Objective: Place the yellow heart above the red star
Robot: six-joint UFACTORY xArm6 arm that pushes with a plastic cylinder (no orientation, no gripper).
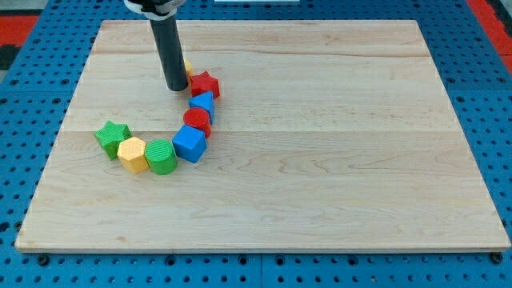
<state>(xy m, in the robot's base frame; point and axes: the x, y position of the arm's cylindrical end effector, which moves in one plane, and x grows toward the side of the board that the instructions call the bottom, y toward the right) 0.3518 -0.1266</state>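
The red star (206, 84) lies on the wooden board (320, 160), left of centre near the view's top. The yellow heart (188, 70) is almost wholly hidden behind my rod; only a yellow sliver shows at the rod's right edge, just up-left of the red star. My tip (176, 88) rests on the board, touching or nearly touching the star's left side.
Below the star runs a curved chain of blocks: a small blue block (202, 103), a red round block (197, 121), a blue cube (190, 144), a green cylinder (162, 156), a yellow hexagon (133, 154), a green star (112, 137).
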